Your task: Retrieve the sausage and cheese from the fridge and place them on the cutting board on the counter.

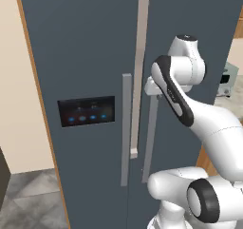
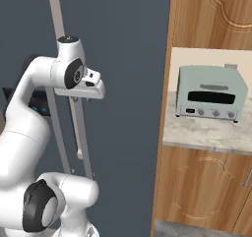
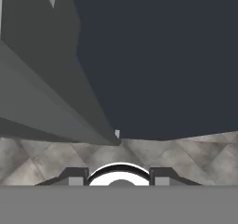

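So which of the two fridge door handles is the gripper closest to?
The right door's handle: the gripper is at its top end, while the left door's handle, beside the blue-lit panel, stands apart.

left base view: close behind the arm, left of it, facing the fridge (image 1: 85, 57) front; takes in both doors, the handles (image 1: 126, 128) and the blue-lit panel (image 1: 87, 110).

right base view: close behind the arm, right of it, facing forward; past the fridge door (image 2: 123, 83) edge it reaches a toaster oven (image 2: 209, 98) on the counter (image 2: 206, 133).

both share the door fronts, the handles and the arm.

hand view: very near, looking down along a dark door face (image 3: 158, 56) to tiled floor (image 3: 186, 153) below the gripper (image 3: 120, 177).
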Tool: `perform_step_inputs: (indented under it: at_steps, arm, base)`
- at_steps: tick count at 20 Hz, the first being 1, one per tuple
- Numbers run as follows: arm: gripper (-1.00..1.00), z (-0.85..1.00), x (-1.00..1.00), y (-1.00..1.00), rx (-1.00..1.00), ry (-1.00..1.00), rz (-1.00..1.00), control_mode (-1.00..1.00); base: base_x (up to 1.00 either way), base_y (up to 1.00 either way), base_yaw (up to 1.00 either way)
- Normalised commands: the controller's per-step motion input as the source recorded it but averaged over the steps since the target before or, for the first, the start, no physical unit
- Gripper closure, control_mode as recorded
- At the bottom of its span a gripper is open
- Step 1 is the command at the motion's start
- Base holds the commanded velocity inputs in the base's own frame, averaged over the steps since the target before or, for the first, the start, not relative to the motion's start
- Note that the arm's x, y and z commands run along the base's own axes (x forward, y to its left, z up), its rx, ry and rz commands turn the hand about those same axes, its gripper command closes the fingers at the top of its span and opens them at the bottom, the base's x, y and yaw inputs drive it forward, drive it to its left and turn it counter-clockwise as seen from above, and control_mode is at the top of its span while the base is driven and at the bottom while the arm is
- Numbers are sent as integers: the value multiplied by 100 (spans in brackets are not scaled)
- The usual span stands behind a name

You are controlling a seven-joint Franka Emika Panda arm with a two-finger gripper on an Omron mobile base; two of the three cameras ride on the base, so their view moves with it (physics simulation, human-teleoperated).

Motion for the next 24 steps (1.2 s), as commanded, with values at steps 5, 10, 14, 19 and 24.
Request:
perform_step_inputs:
  at_steps: [5, 10, 14, 19, 24]
  arm:
    - [-100, 0, -11, 0, 0, 0, 0, 100]
    - [-100, 0, 0, 0, 0, 0, 0, 100]
    - [-100, 0, 0, 0, 0, 0, 0, 100]
    - [-100, 0, 0, 0, 0, 0, 0, 100]
    - [-100, 0, 0, 0, 0, 0, 0, 100]
  base:
    - [-24, 0, 0]
    - [-68, 12, 0]
    - [-38, 43, 0]
    - [-37, 44, 0]
    - [-32, 4, 0]
